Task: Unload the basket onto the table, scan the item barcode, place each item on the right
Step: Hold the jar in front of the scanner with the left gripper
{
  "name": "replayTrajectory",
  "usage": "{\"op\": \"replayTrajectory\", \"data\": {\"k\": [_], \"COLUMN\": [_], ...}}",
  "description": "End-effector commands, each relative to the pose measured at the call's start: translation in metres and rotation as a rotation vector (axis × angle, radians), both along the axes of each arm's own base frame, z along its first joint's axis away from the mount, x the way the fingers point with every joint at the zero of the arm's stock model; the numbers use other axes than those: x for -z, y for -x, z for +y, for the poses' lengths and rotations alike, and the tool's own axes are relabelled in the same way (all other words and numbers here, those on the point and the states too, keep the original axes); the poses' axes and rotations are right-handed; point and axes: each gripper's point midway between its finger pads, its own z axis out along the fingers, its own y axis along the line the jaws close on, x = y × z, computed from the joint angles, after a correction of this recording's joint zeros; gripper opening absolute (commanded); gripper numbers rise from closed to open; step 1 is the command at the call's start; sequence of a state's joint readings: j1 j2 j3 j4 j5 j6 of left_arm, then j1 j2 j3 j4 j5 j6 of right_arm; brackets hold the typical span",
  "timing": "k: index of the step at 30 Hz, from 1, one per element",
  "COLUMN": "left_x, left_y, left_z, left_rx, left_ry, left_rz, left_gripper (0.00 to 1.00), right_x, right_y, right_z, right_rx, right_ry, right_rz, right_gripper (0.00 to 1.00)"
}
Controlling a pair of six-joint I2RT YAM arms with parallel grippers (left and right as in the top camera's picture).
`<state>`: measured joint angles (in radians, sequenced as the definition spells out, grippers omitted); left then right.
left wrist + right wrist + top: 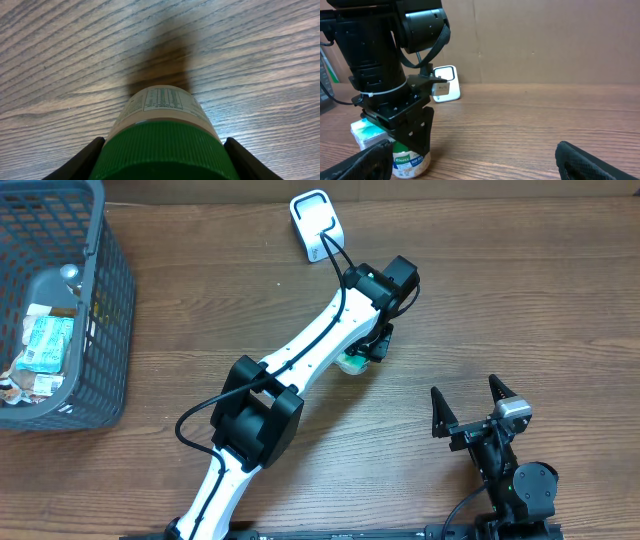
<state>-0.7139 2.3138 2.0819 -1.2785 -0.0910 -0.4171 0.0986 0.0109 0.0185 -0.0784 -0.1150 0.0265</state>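
**A:** Green-capped jar [165, 150] stands upright mid-table, left gripper [365, 352] clamped round its top. Where's the scanner [316, 225]?

**B:** Farther back, slightly left. Right gripper [470, 408] is wide open, empty, and farther away.

Ribbed plastic jar cap [162, 152], paper label [165, 100], matt table [60, 60], possibly wood laminate

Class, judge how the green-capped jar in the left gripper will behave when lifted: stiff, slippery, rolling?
The jar probably stays rigid; its wall looks hard. The ribbed green cap should give the left gripper purchase, so slipping seems unlikely. Round, it would likely roll if tipped.
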Motion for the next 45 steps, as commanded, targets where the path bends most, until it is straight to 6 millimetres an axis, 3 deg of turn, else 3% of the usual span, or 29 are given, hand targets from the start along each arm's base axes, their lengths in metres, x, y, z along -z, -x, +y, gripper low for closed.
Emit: {"op": "replayTrajectory", "data": {"k": [1,11,27,35,39,41,45], "left_x": [0.003,0.003,0.001,0.004,0.004,0.004,0.004], "left_y": [0.002,0.007,0.003,0.013,0.018,0.019,0.025], "left_z": [0.000,-0.001,-0.002,-0.009,-0.012,-0.014,-0.015], "left_rx": [-0.011,-0.009,0.007,0.007,-0.032,-0.057,-0.180], "left_ry": [-0.014,-0.004,0.000,0.018,0.016,0.019,0.026], "left_rz": [-0.002,0.027,0.011,0.040,0.045,0.046,0.058], "left_gripper": [0.59,0.96,0.96,0.65,0.59,0.47,0.43], "right_x": [0.002,0.002,0.002,0.002,0.002,0.002,0.002], "right_y": [-0.001,-0.001,-0.001,-0.001,-0.001,-0.001,-0.001], "right_z": [-0.003,-0.003,-0.003,-0.003,-0.003,-0.003,-0.003], "right_rx": [0.013,0.013,0.013,0.013,0.013,0.013,0.013], "right_ry": [0.001,0.001,0.001,0.001,0.001,0.001,0.001], "right_rz": [-0.002,-0.002,-0.002,-0.002,-0.002,-0.002,-0.002], "right_gripper": [1.00,1.00,1.00,1.00,1.00,1.00,1.00]}}
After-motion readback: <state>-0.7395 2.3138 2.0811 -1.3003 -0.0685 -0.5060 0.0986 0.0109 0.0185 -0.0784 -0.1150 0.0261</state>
